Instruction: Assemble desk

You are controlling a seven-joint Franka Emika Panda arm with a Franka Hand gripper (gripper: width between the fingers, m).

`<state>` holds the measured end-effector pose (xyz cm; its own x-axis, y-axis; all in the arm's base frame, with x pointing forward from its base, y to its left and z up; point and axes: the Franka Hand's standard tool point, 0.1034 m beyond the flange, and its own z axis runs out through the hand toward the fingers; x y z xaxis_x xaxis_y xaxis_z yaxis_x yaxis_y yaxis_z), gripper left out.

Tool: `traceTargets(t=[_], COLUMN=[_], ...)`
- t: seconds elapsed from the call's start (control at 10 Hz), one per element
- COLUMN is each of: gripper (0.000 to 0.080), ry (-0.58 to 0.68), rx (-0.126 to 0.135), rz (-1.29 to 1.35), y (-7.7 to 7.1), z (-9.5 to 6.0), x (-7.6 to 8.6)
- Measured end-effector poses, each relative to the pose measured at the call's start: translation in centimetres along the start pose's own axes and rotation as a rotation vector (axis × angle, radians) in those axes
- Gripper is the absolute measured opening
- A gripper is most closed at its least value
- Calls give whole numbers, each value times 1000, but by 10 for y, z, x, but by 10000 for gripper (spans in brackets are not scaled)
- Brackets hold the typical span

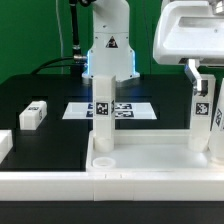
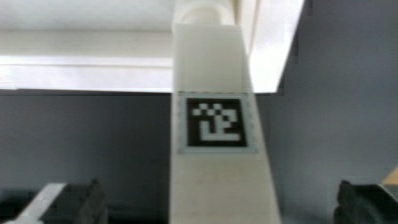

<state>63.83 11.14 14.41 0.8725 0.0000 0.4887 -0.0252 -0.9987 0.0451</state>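
Note:
The white desk top lies along the front with its raised rim up. One tagged white leg stands upright in its corner socket on the exterior view's left. A second tagged leg stands upright at the exterior view's right. My gripper hangs over this second leg, with its jaws on either side of the leg's top. In the wrist view the leg fills the middle and the dark fingers stand clear of it on both sides, so my gripper is open. The desk top's rim shows behind.
A loose tagged leg lies on the black table at the exterior view's left, and another white part sits at the left edge. The marker board lies behind the desk top. The robot base stands at the back.

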Motion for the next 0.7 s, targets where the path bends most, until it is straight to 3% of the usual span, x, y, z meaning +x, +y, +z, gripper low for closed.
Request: traceTargets(t=[0.2,0.7], gripper=[649,649], ry=[-15,-38], rx=[2,-4], rz=[11,-8], y=[2,0], z=[-10,-5], x=[16,11])
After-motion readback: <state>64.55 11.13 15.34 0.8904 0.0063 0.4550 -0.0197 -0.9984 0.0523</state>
